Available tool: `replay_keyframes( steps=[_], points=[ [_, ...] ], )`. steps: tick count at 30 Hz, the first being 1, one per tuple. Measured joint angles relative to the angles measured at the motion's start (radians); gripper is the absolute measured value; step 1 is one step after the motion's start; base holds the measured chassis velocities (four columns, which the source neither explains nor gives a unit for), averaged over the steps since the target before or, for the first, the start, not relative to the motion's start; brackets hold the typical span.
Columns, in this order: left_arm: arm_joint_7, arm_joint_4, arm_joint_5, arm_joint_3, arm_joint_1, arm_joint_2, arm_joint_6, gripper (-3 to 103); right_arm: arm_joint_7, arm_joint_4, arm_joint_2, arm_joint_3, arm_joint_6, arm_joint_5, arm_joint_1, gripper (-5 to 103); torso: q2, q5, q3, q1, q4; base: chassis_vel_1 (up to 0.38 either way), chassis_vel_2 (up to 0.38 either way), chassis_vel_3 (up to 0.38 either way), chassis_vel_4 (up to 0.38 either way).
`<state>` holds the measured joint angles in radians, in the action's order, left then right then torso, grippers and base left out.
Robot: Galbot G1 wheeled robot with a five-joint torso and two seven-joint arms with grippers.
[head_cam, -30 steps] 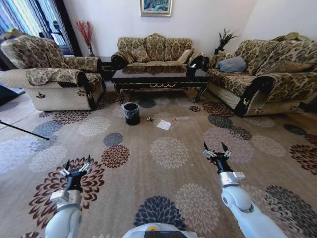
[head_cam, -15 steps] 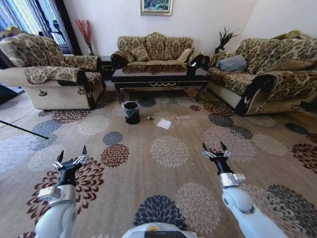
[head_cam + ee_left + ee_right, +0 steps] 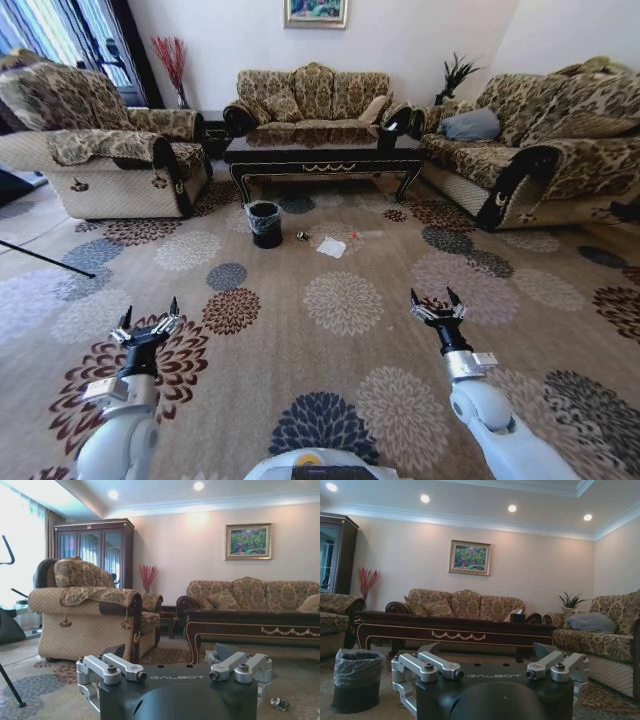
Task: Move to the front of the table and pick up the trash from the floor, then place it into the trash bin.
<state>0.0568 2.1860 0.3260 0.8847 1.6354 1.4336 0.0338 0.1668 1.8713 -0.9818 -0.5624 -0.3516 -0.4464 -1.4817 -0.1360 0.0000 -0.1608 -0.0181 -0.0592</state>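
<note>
Slightly nearer now, the robot has rolled toward the surface [image 3: 322, 157] at the far end; approach continues. Both pincers, left [image 3: 147, 327] and right [image 3: 437, 308], hang released over the floor [image 3: 340, 340]. Paper trash [image 3: 331, 249] lies right of the trash bin [image 3: 264, 224]. Left wrist view catches the silver ball [image 3: 278, 703].

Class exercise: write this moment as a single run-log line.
phase: short of table | left gripper: open, empty | right gripper: open, empty | paper sheet, silver ball: on carpet by trash bin
</note>
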Motion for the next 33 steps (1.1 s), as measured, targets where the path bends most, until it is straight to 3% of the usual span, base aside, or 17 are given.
replay_keyframes(
  steps=[23,33],
  points=[
    [-0.003,-0.045,-0.021,-0.011,-0.011,0.005,0.024,100,-0.001,-0.026,-0.006,0.015,-0.003,0.004,0.024,100,0.085,0.0000,0.074,0.012,0.0000,0.000,0.000,0.000,0.000],
    [-0.002,-0.062,-0.020,-0.013,-0.019,0.002,0.033,100,-0.039,-0.031,-0.006,0.016,0.008,-0.024,0.019,100,0.086,0.0001,0.077,0.010,-0.0001,0.000,0.000,0.000,0.000]
  ],
)
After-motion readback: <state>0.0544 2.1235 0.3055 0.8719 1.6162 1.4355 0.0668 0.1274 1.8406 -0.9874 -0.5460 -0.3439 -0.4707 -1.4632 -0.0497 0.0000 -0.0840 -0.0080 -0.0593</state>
